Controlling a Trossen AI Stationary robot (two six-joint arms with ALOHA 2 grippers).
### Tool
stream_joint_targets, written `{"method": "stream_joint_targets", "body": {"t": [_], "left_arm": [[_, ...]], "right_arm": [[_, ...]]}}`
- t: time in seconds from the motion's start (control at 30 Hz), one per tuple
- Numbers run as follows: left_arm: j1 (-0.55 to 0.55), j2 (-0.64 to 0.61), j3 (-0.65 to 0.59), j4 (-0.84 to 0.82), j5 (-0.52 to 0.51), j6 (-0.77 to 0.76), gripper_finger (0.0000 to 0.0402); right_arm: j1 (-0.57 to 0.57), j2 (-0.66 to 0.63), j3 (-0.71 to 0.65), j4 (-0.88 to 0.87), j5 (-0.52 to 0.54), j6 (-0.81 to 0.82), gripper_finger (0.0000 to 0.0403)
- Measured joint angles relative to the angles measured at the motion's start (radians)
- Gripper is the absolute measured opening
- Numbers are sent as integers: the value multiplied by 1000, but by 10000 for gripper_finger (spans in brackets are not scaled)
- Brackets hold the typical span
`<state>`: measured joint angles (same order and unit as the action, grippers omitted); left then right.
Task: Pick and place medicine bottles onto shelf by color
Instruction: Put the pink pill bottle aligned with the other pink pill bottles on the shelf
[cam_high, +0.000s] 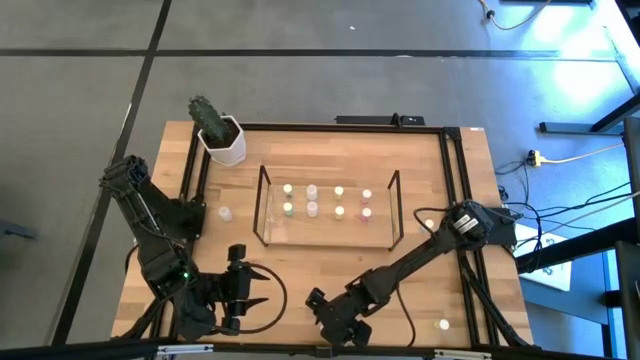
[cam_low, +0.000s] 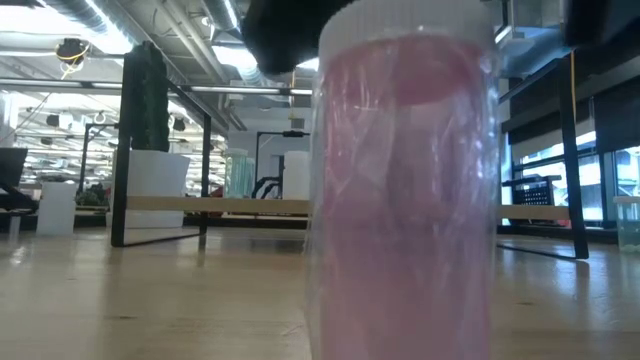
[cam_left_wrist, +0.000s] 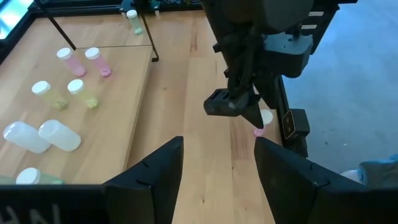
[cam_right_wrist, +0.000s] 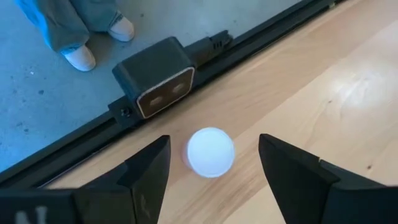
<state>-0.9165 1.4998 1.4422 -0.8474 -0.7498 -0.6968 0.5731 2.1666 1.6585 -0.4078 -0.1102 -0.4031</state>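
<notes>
Right gripper (cam_right_wrist: 211, 171), jaws wide and empty, poised above 1 upright pink bottle (cam_right_wrist: 210, 152) at the table's near edge, well apart from the shelf (cam_high: 262, 205); descend centred before closing, while the left gripper (cam_left_wrist: 217, 165) waits part-open, empty.

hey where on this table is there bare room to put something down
Bare wood lies between the plant pot and the shelf, and along the right side past the shelf. The near edge is crowded by the left hand and right hand.
</notes>
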Motion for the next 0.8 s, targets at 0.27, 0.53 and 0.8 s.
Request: {"method": "stream_joint_targets", "body": {"t": [0.27,0.53,0.8], "left_arm": [[0,0,0,-1,0,0,191],[0,0,0,-1,3,0,191],[0,0,0,-1,5,0,191]], "right_arm": [[-13,25,1,16,-50,-2,246],[-12,40,0,29,-51,-2,242],[-12,40,0,38,-51,0,194]]}}
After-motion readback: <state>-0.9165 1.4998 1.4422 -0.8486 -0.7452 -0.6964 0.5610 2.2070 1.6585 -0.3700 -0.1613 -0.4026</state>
